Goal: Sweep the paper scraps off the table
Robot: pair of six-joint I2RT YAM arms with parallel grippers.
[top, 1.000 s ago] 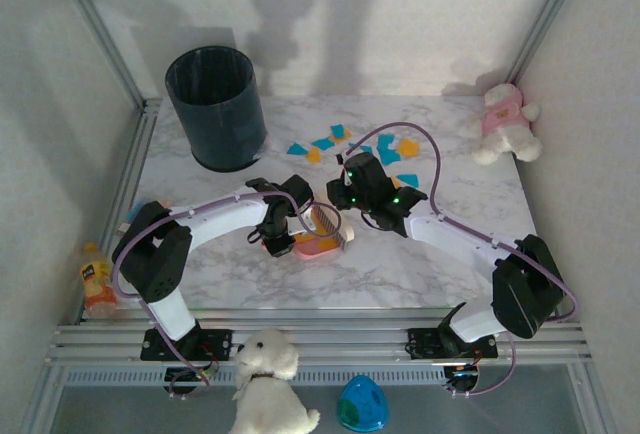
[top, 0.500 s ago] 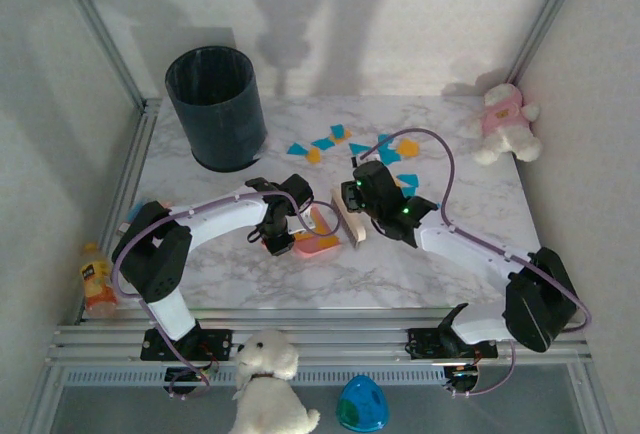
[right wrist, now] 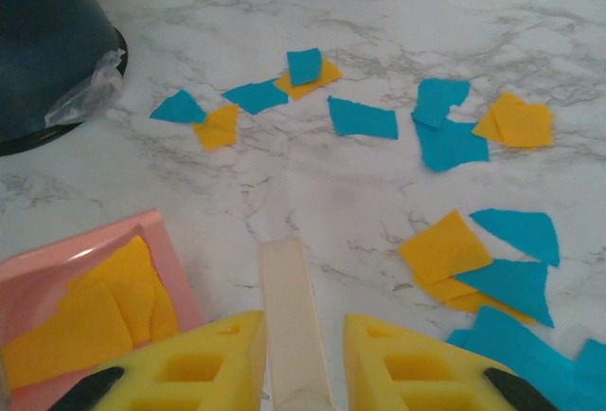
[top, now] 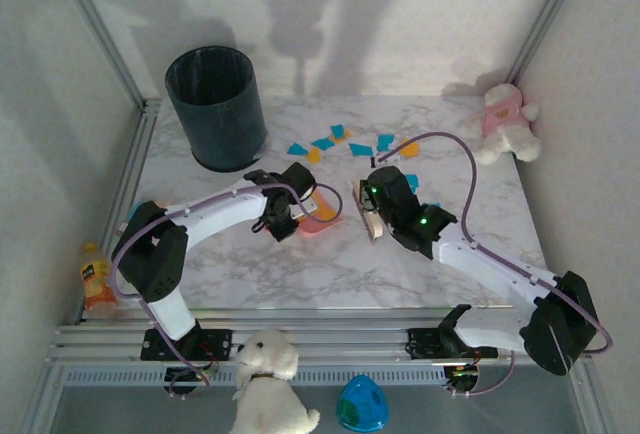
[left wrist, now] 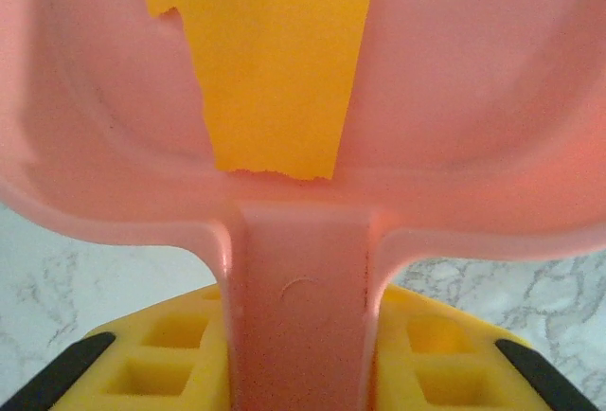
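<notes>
Gripping a brush (right wrist: 287, 288), right pincer (right wrist: 298, 359), paper scraps (right wrist: 362, 118) scattered beyond, some in dustpan (right wrist: 85, 243)

free: table (top: 330, 274) near edge | obstacles: bin (top: 215, 104) rear-left, plush (top: 505, 122) rear-right

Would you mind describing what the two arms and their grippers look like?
The left arm and right arm have white curved links, black joint housings and a lilac cable running alongside. Green lights glow at the right wrist. The left gripper and right gripper have yellow gridded fingers with black pads.
</notes>
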